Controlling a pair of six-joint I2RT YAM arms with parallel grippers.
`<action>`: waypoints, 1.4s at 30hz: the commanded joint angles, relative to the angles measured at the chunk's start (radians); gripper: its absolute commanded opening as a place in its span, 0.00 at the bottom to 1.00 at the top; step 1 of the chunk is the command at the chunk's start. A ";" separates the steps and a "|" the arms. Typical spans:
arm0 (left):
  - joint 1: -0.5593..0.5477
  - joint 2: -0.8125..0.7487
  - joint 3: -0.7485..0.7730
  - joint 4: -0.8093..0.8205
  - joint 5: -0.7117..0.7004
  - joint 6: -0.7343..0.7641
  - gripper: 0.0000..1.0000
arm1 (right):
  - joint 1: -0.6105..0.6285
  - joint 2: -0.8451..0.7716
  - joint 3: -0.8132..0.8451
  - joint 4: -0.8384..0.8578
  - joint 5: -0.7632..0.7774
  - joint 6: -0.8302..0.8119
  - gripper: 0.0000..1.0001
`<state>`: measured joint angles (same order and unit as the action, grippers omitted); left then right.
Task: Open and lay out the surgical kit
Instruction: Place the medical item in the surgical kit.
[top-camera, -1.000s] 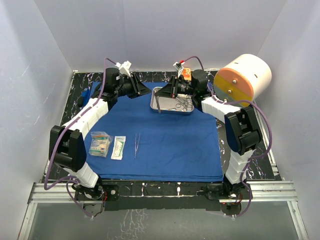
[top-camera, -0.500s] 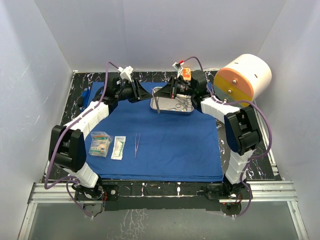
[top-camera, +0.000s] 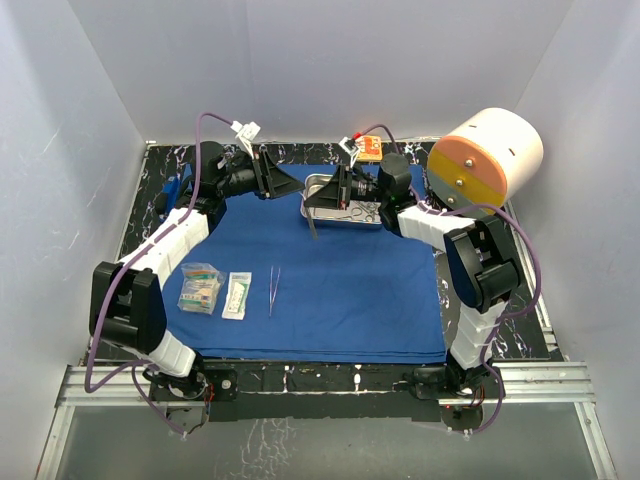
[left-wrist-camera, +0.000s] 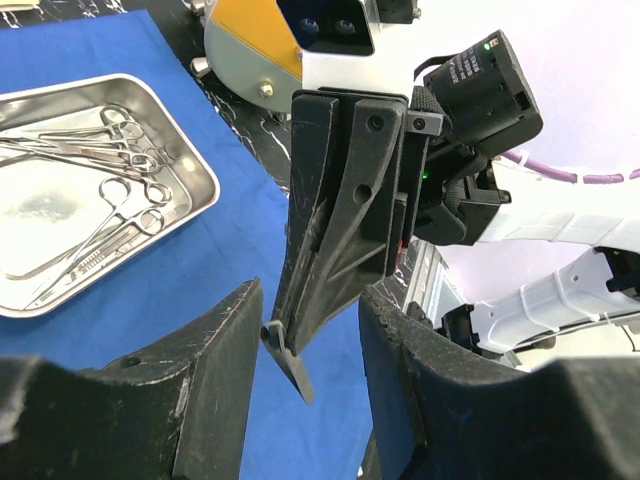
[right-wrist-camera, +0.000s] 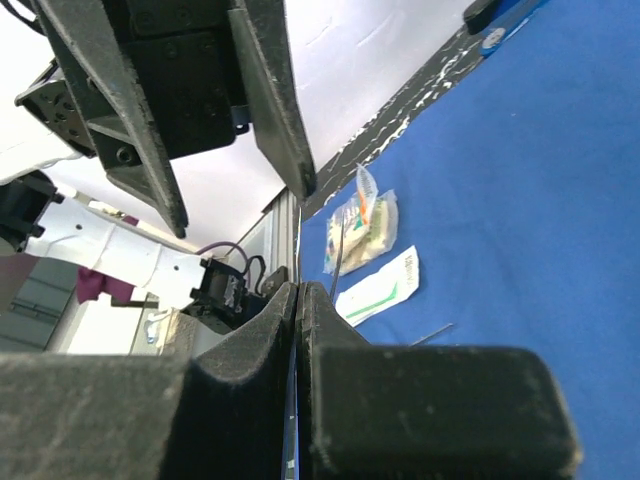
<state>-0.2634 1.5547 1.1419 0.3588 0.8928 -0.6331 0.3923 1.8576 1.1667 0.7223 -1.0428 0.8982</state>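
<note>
Blue cloth (top-camera: 340, 290): right gripper (left-wrist-camera: 288, 338) clamped on steel forceps (left-wrist-camera: 291, 368) (by tray (left-wrist-camera: 205, 192) edge); left gripper (top-camera: 291, 182) part-open, empty.

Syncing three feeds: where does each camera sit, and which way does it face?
Top external: above and behind, looking down on the blue cloth; both arms show.
Left wrist: on the left arm, facing the steel tray and right end effector pinching a steel instrument; own fingers frame it.
Right wrist: on the right arm, facing across the cloth toward two packets; own shut fingers below.
Shared: each wrist view shows the other arm's end effector.
</note>
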 joint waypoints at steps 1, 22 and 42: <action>0.002 -0.041 0.005 0.034 0.032 -0.006 0.43 | 0.013 -0.042 0.002 0.151 -0.014 0.073 0.00; 0.003 -0.051 -0.019 0.111 0.066 -0.044 0.36 | 0.013 0.001 0.019 0.200 -0.025 0.139 0.00; 0.003 -0.069 -0.071 0.177 0.096 -0.073 0.36 | 0.013 0.012 0.033 0.186 -0.019 0.135 0.00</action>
<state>-0.2630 1.5494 1.0767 0.4763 0.9527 -0.6941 0.4076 1.8614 1.1667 0.8646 -1.0698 1.0283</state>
